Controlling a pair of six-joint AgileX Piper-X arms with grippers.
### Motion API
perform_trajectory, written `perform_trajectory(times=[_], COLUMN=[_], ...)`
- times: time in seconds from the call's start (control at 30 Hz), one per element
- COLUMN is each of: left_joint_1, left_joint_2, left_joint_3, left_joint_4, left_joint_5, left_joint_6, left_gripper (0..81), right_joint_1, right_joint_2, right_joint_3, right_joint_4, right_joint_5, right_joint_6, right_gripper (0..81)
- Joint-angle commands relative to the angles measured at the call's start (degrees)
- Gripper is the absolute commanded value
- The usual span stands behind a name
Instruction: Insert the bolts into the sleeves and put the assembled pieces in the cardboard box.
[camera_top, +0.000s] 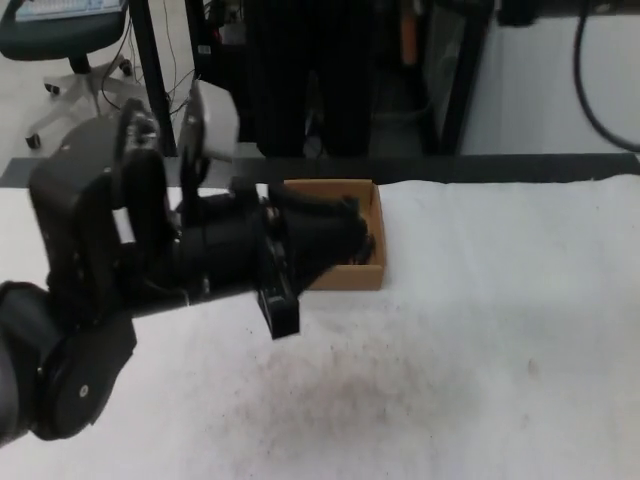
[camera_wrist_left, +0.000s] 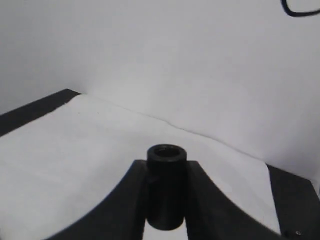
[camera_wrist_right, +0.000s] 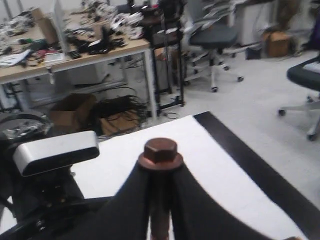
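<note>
Left gripper (camera_wrist_left: 166, 170) clamps the sleeve (camera_wrist_left: 166, 192), long axis across its jaws, bore pointing up; right gripper (camera_wrist_right: 160, 172) likewise clamps the bolt (camera_wrist_right: 160, 152), head up.

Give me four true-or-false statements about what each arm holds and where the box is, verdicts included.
1. The left jaws grip a black sleeve. True.
2. The right jaws are empty. False: they grip a copper-coloured bolt.
3. The bolt already sits inside the sleeve. False: the sleeve's bore is open, and each arm holds its own part.
4. The cardboard box stands on the white bench. True.
</note>
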Motion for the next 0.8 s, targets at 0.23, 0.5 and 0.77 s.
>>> perform_trajectory(times=[0.23,0.5,0.77], left_joint_1=[1.12,1.12,1.12], left_joint_2=[-0.57,-0.57,-0.57], left_joint_3=[1.29,6.12,6.56], left_joint_4=[-6.97,-15.60,-18.05], left_joint_5=[1.91,1.69,1.30], left_joint_6=[-2.75,-7.59,-8.76], left_gripper=[0.3,0.3,0.3], right_joint_1=[7.44,7.44,9.45], right_joint_2=[-0.31,-0.31,-0.31], right_joint_3=[25.46,28.75,28.75], right_joint_4=[-59.19,-72.04,-66.07], right_joint_5=[17.42,11.65,5.83], right_joint_6=[30.53,32.20,33.80], right_gripper=[0.8,0.8,0.8])
